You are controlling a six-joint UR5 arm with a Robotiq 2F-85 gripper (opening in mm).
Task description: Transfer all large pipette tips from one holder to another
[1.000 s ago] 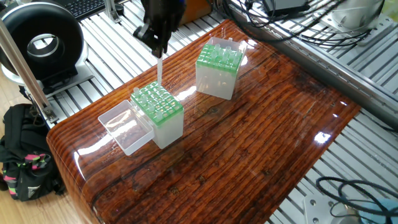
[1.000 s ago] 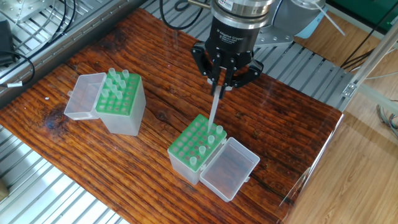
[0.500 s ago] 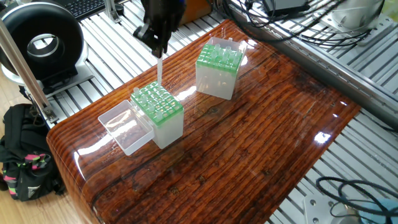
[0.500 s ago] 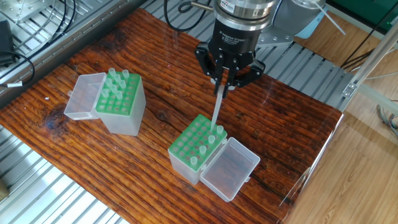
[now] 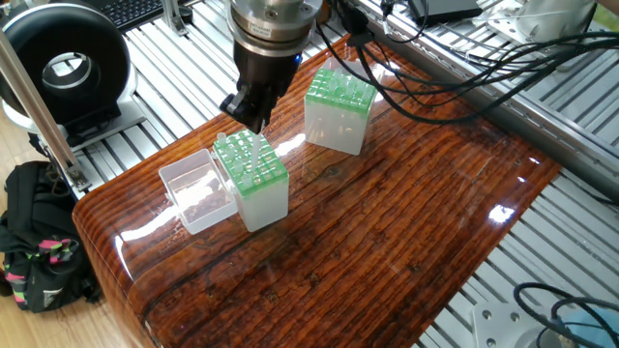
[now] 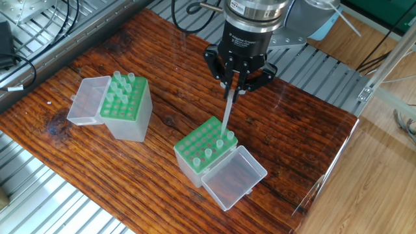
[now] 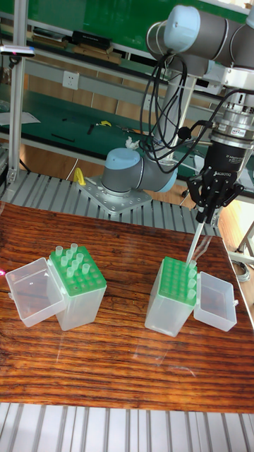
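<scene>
- The lid (image 6: 233,179), hinged open on the camera side of the rack (image 6: 188,166), has been swung round since half a second ago. It now lies slightly higher and more square-on in the other fixed view.
- The rack itself has been twisted along with it and nudged a bit. Its green top is turned compared to before, and the same shift shows in one fixed view. So it looks like the rack got dragged by the insertion, not moved on purpose.
- A few tips (image 6: 208,154) are already seated in the rack, mostly along the lid side. Most holes are still bare, so the job is judged to be early on.
- The held tip (image 6: 226,117) is slanted, with its point down at the rack's far corner, among the seated ones. Whether it's actually in a hole can't be made out.
- The gripper (image 6: 234,88) is parked right above the rack, pretty much where it was, fingers pinched on the wide top of the tip.
- Past the rack, well apart on the wood, the other rack (image 6: 130,120) is untouched, with a bunch of tips (image 6: 121,81) still waiting to be moved.
- Takeaway: with the rack skewed, hole positions are probably off now, so jams or misses on later drops should be expected.
</scene>
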